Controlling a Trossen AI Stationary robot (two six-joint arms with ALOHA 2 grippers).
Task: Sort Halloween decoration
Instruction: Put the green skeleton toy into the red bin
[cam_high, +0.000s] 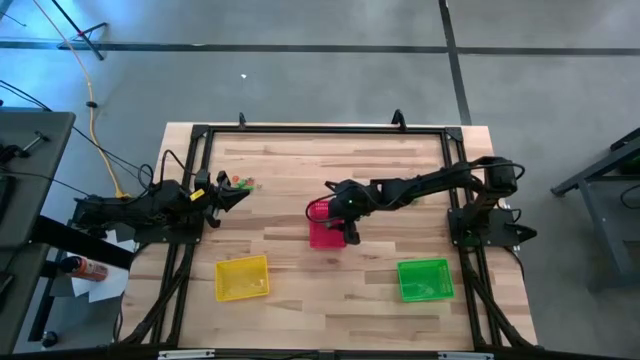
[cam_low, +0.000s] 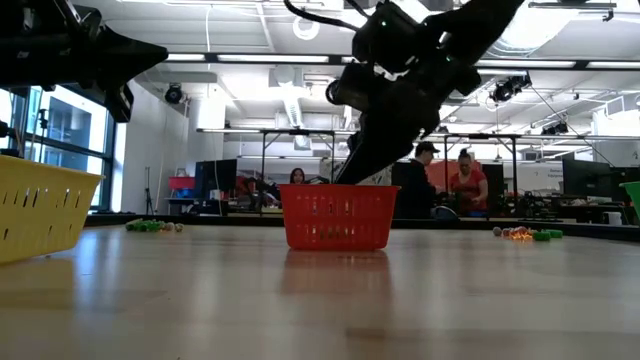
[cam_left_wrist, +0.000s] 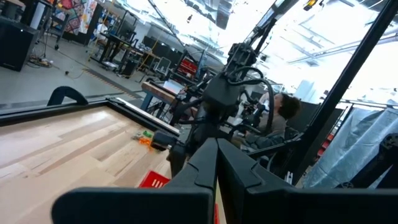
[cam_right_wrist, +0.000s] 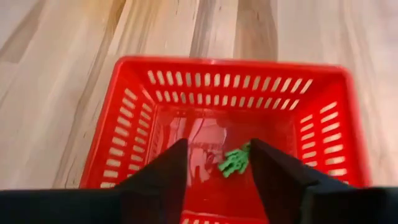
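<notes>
Above the red basket (cam_right_wrist: 227, 134) the right end effector (cam_right_wrist: 219, 163) is held with fingers parted, a green trinket (cam_right_wrist: 234, 162) seen between them, seemingly for dropping, while the left end effector (cam_high: 232, 197), closed, is parked near remaining trinkets (cam_high: 241, 181).

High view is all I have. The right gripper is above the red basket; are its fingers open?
Observer: Yes. In the right wrist view the right gripper is open over the red basket.
Operator: Is something in the basket?
Observer: One green trinket shows inside it, between the fingers.
Operator: And the left gripper?
Observer: By its wrist view the left gripper is shut and holds nothing; loose trinkets lie on the table ahead of it.
</notes>
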